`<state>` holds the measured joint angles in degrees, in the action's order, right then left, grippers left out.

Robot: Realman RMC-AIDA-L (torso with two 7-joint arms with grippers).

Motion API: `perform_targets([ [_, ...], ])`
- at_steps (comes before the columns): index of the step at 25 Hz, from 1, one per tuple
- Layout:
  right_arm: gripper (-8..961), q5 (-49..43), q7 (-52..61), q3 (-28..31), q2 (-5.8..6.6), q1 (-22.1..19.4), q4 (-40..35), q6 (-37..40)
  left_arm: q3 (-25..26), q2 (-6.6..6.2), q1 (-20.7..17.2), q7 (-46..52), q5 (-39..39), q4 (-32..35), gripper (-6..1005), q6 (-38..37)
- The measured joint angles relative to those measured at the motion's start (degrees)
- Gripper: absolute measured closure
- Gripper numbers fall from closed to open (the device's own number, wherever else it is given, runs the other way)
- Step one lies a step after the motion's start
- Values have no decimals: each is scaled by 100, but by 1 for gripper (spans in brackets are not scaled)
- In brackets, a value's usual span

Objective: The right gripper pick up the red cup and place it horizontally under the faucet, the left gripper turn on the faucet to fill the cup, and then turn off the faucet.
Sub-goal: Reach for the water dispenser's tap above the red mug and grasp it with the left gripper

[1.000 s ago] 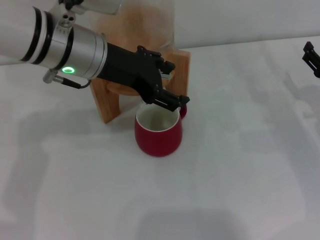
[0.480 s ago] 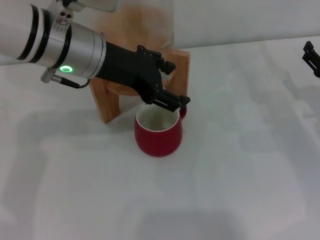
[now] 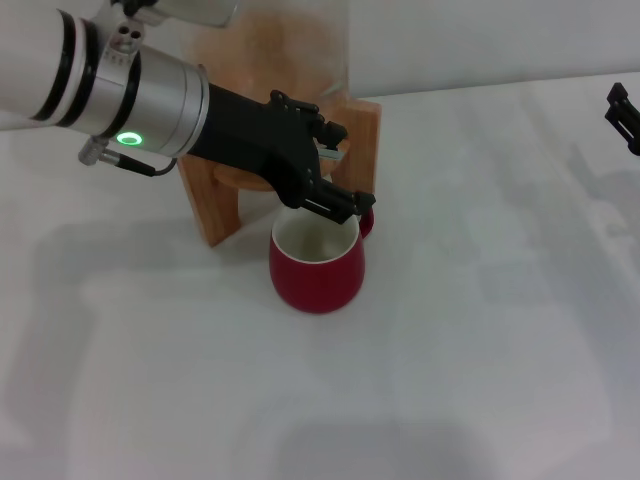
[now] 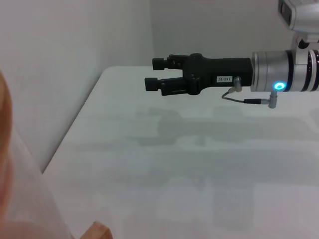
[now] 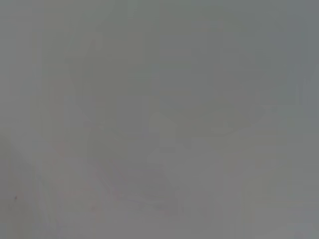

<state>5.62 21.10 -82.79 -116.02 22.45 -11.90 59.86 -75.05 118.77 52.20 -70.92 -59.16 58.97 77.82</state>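
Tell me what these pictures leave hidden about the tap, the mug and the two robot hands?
- The faucet: in the head view the left gripper covers it, so whether water runs is unknown.
- The red cup: its handle is mostly behind that gripper.
- The right gripper: cut off by the head view's edge; seen fully only far off in the left wrist view.
- The right wrist view shows only a grey blur.
- The glass dispenser: its top is cropped.

Silver arm w/ black rings, green light; black left end effector.
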Motion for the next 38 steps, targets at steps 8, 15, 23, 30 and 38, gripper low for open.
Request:
perform_targets([
  [8,107,0,0,-9,0,-4,-5,0,-1,5,27,-135,31,-48,139,-65],
  [15,106,1,1,-1,0,-4,-15,0,-25,16,105,-198,245,-81,141,-118],
  [23,109,1,7,0,0,-3,-32,0,-29,14,274,-344,320,-296,144,-132],
  [30,110,42,9,0,0,3,-29,0,-37,24,390,-412,511,-428,147,-114],
  [38,110,53,9,0,0,19,-20,0,-6,19,408,-409,522,-400,150,-43],
])
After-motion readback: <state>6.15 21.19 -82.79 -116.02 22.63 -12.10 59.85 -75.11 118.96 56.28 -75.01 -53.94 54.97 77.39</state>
